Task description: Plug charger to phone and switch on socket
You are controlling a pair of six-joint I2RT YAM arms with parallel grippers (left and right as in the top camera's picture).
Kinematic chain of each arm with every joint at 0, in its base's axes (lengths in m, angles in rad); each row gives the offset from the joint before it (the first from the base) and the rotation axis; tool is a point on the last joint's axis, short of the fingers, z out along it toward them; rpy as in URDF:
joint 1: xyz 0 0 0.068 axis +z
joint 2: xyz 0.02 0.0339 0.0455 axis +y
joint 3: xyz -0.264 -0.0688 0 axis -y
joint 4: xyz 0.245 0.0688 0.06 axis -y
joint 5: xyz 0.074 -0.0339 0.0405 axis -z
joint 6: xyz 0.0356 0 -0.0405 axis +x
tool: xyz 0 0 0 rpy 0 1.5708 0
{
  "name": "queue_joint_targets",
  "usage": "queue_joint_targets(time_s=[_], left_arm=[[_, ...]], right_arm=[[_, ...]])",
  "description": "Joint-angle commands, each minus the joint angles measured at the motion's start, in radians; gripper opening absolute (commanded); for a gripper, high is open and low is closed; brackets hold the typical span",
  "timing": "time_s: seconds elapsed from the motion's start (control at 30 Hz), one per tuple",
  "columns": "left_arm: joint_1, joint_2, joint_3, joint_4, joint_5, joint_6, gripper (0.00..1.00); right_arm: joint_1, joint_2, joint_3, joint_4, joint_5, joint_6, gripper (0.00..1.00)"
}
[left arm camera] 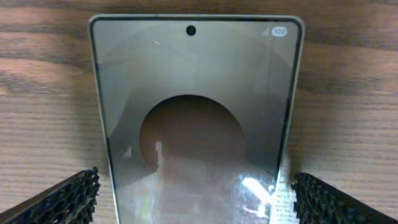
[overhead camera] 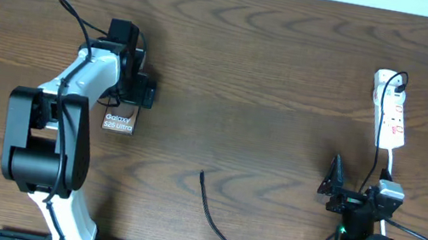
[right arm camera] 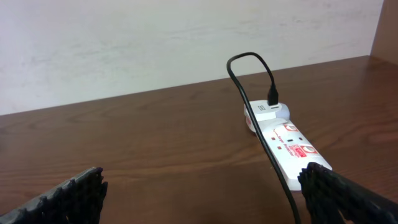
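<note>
Step in hand: securing the phone [overhead camera: 119,120]; the left tool [left arm camera: 196,198] hangs low over it, jaws spread wide with one finger off each long edge, gripping nothing
State of the right tool [overhead camera: 331,183]: jaws wide apart and empty, near the close end of the socket [overhead camera: 391,109], well apart from the phone
Where the charger [overhead camera: 218,228] lies: one end sits in the socket's far end; the free plug tip [overhead camera: 203,173] lies loose on the bench [overhead camera: 271,86] between the two arms, untouched
Next move, as I judge: close on the phone's edges to steady it, then take the cable just behind the tip and line it up with the port
Phone axis: far-to-near across the bench, screen up, lettered end toward the near edge; port not visible
Socket axis: far-to-near, slightly tilted; switch position unreadable
</note>
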Motion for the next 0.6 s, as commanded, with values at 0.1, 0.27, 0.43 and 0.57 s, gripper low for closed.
queue_joint_targets(time_s=[0.1,0.27,0.43,0.57], left_arm=[[0.005,0.053,-0.01,0.0,-0.009,0.017,0.98],[0.005,0.055,-0.01,0.0,-0.009,0.017,0.98],[0.005,0.055,-0.01,-0.006,-0.009,0.017,0.98],[0.005,0.055,-0.01,-0.023,-0.009,0.017,0.98]], right_arm=[[0.005,-0.006,-0.001,-0.003,0.011,-0.015,0.99],[0.005,-0.006,-0.001,-0.003,0.011,-0.015,0.99],[0.005,-0.006,-0.001,-0.003,0.011,-0.015,0.99],[0.005,-0.006,-0.001,-0.003,0.011,-0.015,0.99]])
